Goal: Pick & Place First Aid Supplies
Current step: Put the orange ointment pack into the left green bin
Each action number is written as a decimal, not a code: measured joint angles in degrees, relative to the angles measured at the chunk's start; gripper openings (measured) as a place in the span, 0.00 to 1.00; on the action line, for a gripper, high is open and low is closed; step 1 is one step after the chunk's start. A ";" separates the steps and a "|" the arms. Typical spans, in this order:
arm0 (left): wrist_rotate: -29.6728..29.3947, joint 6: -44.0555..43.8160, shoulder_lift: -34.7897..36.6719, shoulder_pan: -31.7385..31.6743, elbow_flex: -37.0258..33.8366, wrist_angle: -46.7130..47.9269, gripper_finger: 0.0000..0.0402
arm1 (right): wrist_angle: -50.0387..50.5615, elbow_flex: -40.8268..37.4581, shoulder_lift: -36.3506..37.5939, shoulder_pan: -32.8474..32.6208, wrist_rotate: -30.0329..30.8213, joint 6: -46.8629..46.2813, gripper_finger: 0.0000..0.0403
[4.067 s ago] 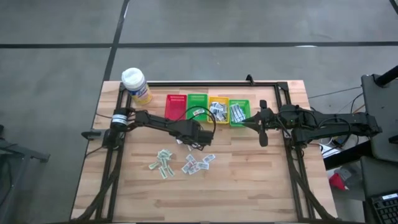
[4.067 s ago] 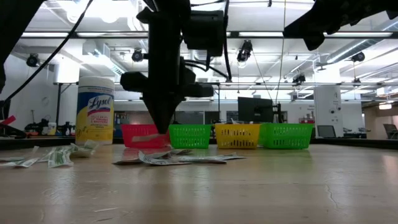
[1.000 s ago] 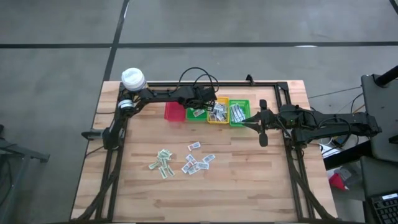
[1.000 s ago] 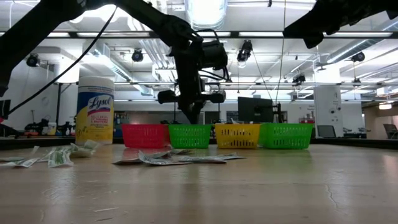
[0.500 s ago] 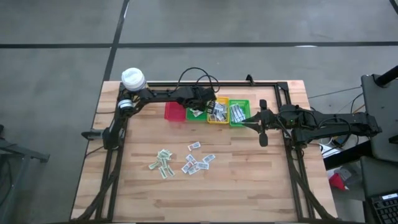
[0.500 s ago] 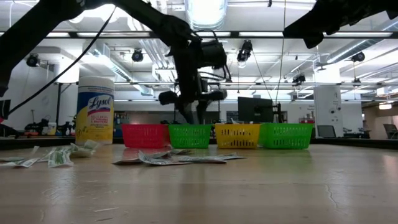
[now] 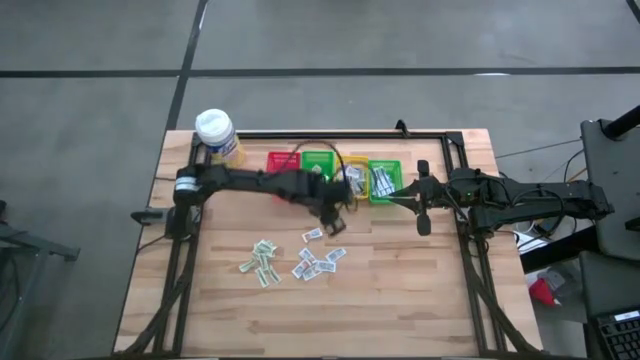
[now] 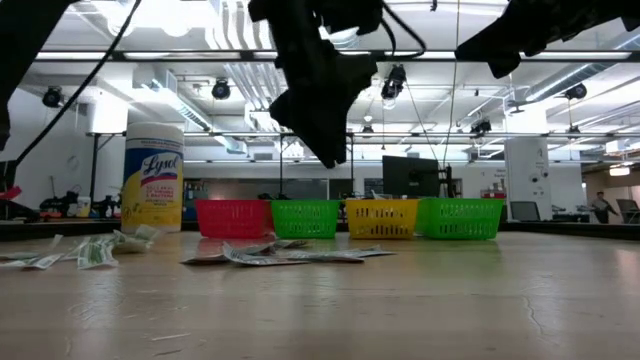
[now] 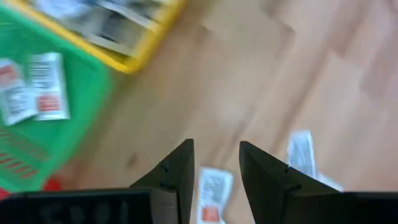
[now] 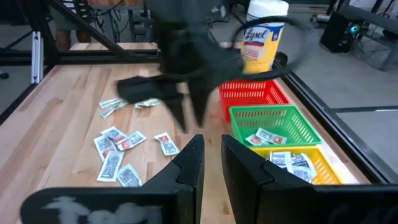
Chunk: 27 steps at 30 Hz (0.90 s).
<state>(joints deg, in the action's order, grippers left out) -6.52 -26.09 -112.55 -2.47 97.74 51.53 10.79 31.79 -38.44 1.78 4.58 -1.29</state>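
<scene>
Wooden table (image 7: 400, 290): some packets (image 7: 318, 262) binned, many loose at six o'clock; left hand (image 7: 334, 205) released, empty.

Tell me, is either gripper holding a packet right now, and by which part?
Nothing is held. The left gripper hangs open and empty above the table, near the baskets, over a loose packet. The right gripper waits at the right side, also empty.
</scene>
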 joint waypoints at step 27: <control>3.02 -5.17 0.02 7.16 -10.27 -2.80 0.30 | 0.06 0.00 0.00 0.00 0.00 -0.04 0.13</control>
<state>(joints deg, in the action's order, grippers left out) -3.51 -31.26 -112.53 4.69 87.47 48.73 10.85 31.79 -38.44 1.78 4.58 -1.32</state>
